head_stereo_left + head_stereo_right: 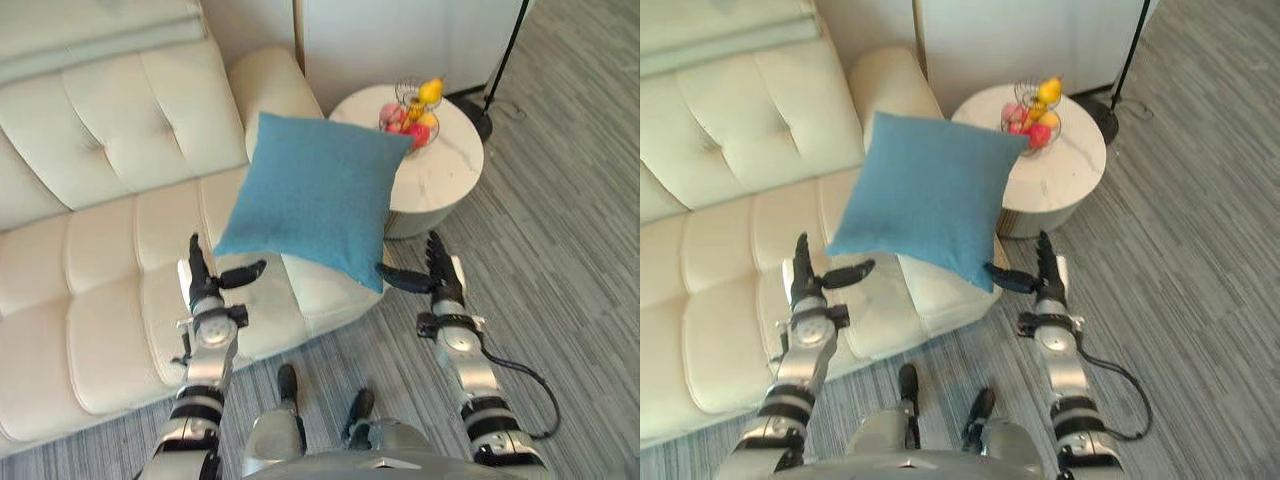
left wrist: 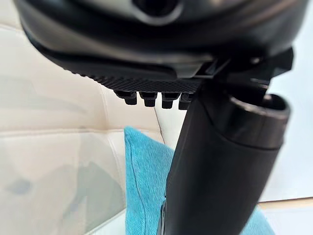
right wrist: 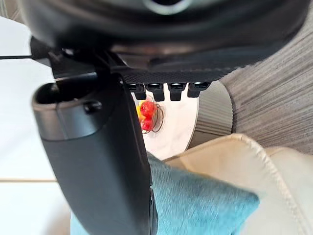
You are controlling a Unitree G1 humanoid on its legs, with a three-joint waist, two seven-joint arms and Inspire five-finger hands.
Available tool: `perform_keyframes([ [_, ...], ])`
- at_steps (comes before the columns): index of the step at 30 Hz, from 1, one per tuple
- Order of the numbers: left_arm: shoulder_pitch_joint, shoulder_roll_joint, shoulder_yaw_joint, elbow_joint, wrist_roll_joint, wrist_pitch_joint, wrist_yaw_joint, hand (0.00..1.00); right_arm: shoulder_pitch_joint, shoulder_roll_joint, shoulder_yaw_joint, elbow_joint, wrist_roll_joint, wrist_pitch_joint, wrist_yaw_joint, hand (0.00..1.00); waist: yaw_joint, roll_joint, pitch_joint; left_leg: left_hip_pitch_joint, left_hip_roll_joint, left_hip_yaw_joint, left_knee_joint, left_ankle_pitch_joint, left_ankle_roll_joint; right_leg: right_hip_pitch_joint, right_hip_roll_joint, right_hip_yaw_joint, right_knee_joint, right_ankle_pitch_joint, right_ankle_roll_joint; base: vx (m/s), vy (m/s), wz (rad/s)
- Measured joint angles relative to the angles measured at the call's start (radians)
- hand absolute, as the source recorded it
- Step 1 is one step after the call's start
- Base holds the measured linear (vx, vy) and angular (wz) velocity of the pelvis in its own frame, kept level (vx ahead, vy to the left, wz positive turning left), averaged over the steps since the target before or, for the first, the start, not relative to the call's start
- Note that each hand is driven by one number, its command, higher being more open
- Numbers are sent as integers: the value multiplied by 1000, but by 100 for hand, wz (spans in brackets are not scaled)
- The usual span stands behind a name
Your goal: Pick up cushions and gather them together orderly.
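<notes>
Op, quick status. You've got one blue cushion [image 1: 315,195] in the head views, square, tilted w/ one corner low towards the robot. It sits over the end of the cream sofa [image 1: 100,250], in front of the armrest. Its far corner overlaps the edge of the round white worktop [image 1: 445,170] in the pic. Can't tell whether its underside rests on the seat or is clear of it.

Your left robot hand [image 1: 205,290] is spread: fingers [image 1: 197,255] straight and pointing away from the robot, thumb out sideways towards the cushion's near-left corner. The thumb tip is just beside that corner, not pinching anything. The left wrist cam shows the same, w/ straight fingertips [image 2: 146,98], the thumb across the view and the teal fabric [image 2: 142,191] past it.

Your right robot hand [image 1: 443,290] mirrors it. It is spread too, fingers straight, thumb aimed inward at the cushion's low corner. Can't tell whether it touches. In the right wrist cam the cushion [image 3: 200,203] lies right past the thumb, against the sofa's padded edge [image 3: 254,161].

So the cushion is between the two hands and neither one is closed round it.

On the worktop there's a wire fruit basket [image 1: 415,105] w/ red and yellow fruit, right behind the cushion's far corner. Grey striped floor [image 1: 570,250] lies to the right.
</notes>
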Motion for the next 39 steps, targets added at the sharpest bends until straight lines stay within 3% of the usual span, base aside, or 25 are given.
perform_keyframes([
  [2, -80, 1, -7, 32, 2, 0, 18, 100, -47, 7, 13, 1, 20, 0, -10, 100, 2, 5, 46, -11, 4, 0, 6, 3, 4, -8, 1, 1, 3, 6, -3, -91, -2, -3],
  [3, -130, 3, -8, 65, 2, 0, 33, 0, -75, 13, 13, 4, 32, 0, -22, 100, 3, 6, 53, -39, 6, 0, 16, 4, 6, -37, 1, 2, 8, 9, -6, -89, -1, -4],
  [4, -179, 12, -8, 99, 2, 1, 44, 0, -104, 15, 15, 7, 32, 0, -33, 0, 4, 7, 54, -74, 10, 1, 21, 8, 10, -70, 3, 3, 13, 15, -9, -68, -3, -7],
  [7, -330, 63, -18, 193, 1, 5, 60, 0, -241, 17, 30, 56, 37, 0, -71, 0, 6, 5, 116, -118, 15, 5, 31, 25, 13, -116, 8, 10, 16, 34, -20, -77, -8, -10],
  [11, -433, 105, -46, 230, -2, 13, 64, 0, -365, 26, 40, 95, 75, 0, -99, 0, 15, 4, 142, -174, 22, 6, 51, 28, 13, -171, 13, 18, 21, 45, -29, -44, -11, -8],
  [21, -432, 87, -118, 107, -52, 10, 58, 0, -406, 29, 67, 88, 150, -33, -122, 0, 22, 5, 176, -192, 17, -20, 57, 35, 15, -188, 5, 15, 59, 30, -27, -2, -3, 8],
  [27, -252, 28, -189, -73, -89, 10, 31, 0, -206, 8, 36, -37, 150, -46, -123, 0, 13, 4, 179, -145, -17, -60, 51, 35, 16, -181, -55, 2, 203, -62, -10, 50, -31, 27],
  [34, 62, -34, -252, -242, -94, 10, -23, 0, 55, -10, 31, -175, 117, -45, -99, 0, -1, 5, 168, -7, -43, -80, -11, 35, 13, -80, -85, 2, 263, -135, 9, 50, -52, 17],
  [39, 309, -80, -281, -342, -102, 9, -84, 0, 258, -12, 34, -255, 84, -44, -66, 0, -12, 29, 73, 75, -57, -118, -50, 40, 8, 22, -77, -37, 224, -149, 19, 71, -18, 24],
])
